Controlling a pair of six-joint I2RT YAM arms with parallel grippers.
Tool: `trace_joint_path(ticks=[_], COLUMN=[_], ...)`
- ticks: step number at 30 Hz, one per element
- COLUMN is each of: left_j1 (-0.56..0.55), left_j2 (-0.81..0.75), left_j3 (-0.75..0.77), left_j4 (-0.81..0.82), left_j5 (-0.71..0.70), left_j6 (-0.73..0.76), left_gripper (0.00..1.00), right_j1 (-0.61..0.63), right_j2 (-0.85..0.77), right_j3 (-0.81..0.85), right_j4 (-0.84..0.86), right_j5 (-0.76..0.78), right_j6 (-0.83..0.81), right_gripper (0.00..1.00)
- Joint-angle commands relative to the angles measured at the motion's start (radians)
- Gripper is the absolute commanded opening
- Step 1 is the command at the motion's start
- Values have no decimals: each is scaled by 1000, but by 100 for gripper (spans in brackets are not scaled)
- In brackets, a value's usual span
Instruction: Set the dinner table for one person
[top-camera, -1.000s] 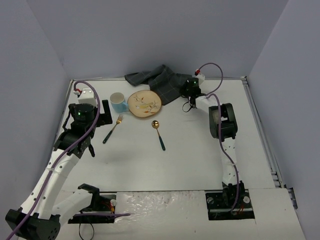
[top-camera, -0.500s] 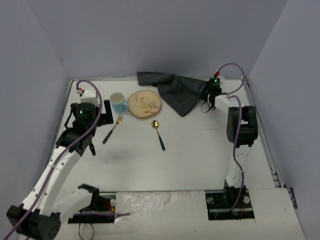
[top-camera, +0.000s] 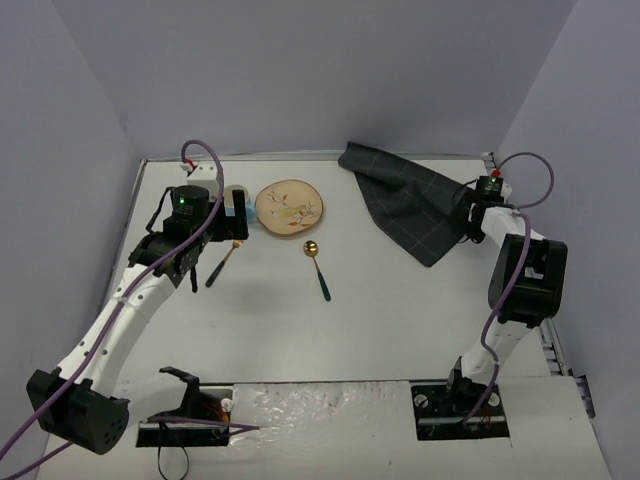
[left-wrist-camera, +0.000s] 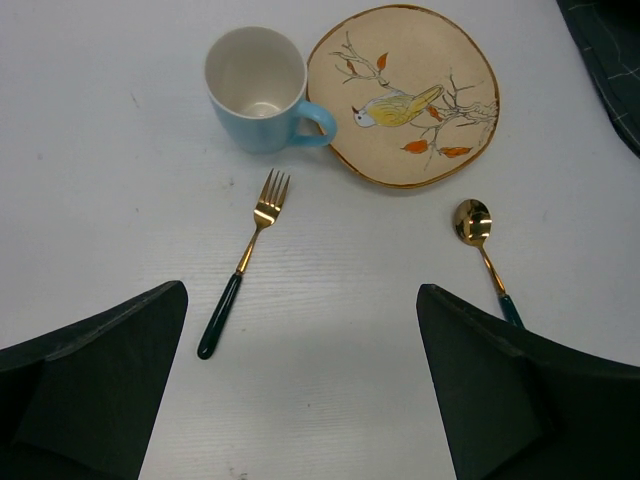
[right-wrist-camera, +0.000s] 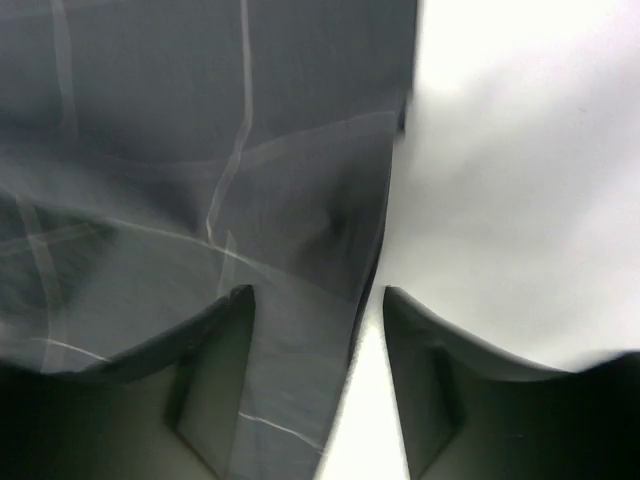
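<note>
The left pincer (left-wrist-camera: 300, 292) stands wide open and grasps nothing. It hangs over the dinner table (top-camera: 380, 320), and between its two dark fingers (left-wrist-camera: 95, 375) the fork is seen on the white top.

The right pincer (right-wrist-camera: 315, 298) is at the right corner of the grey checked cloth (top-camera: 410, 205). Its fingers (right-wrist-camera: 215, 340) show a narrow gap, and the edge of the cloth runs into this gap. One finger lies over the cloth, the other over bare table. They do not pinch the cloth.

The blue mug (left-wrist-camera: 258, 90) stands upright and shows its bare white inside, with the handle toward 3 o'clock, just beside the plate (left-wrist-camera: 405, 95). The plate carries only its painted bird and twigs.

The fork (left-wrist-camera: 245, 265) lies at 6 o'clock from the mug, its prongs toward the mug. The spoon (left-wrist-camera: 485, 255) lies at 5 o'clock from the plate. The cloth is spread at 2 o'clock on the table, well apart from the dishes.
</note>
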Motion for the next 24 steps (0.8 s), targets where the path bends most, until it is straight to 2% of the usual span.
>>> trace_joint_path(ticks=[1,3,5,9,12,16,19,24], left_j1=[-19,-21,-21,-21,-21,-18,-19,-18], left_j2=[28,41,46,43,37,14,-2,-4], left_j3=[71,72,68,43,36,16,5,3], left_j4=[9,6,4,16,11,3,1,1], left_j5=[59,62,53,32,27,7,-2,-6], left_j6=[-22,-22,-17,-10,-5,7,11,15], left_gripper=[97,97,97,97,97,97,97,97], right_j1=[81,140,210,394,460,489,490,470], right_j2=[-117,-178,-212,-187,-117,57,162,309], right_j3=[33,48,86,145,206,342,435,560], right_j4=[-38,-41,-40,-12,-8,-9,-9,-9], right_j5=[153,229,268,206,161,77,52,-77], right_j6=[-91,-165,-243,-397,-471,-534,-581,-635], right_gripper=[66,75,80,79,77,73,73,73])
